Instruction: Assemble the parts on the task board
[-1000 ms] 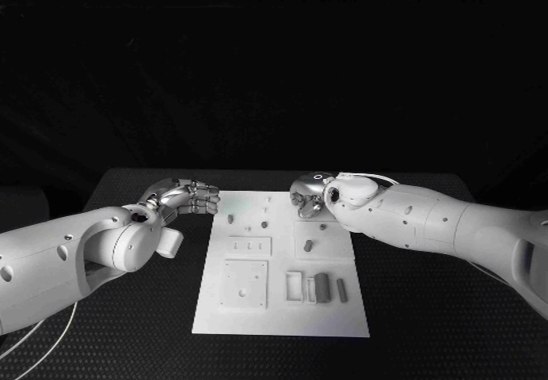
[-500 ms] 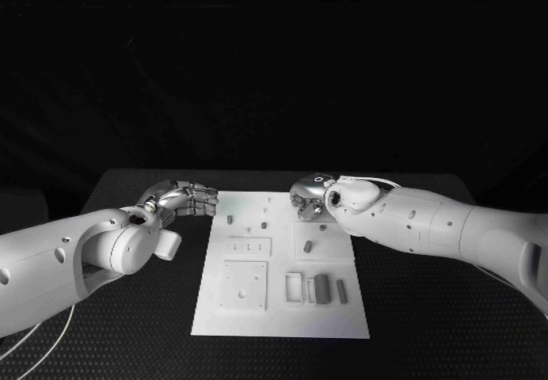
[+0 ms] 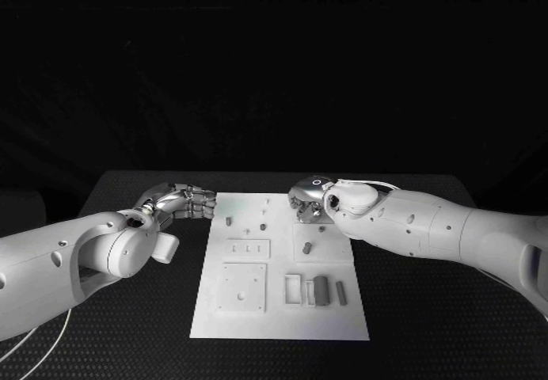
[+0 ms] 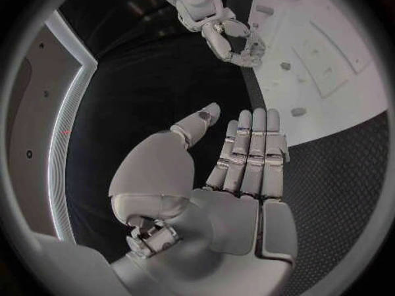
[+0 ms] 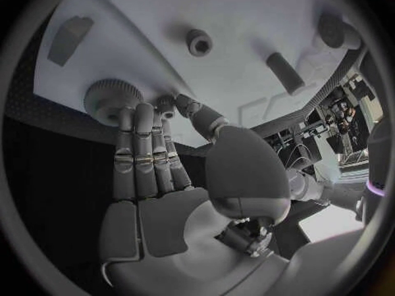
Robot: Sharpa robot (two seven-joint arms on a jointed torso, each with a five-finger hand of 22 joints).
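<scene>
Right hand rests its fingertips on the knurled round part at the task board's far edge, gripping nothing yet.

No writing, label, brand mark or number can be read anywhere here, neither on the white task board nor on the arms.

Black table; white task board lies flat at its middle.
</scene>
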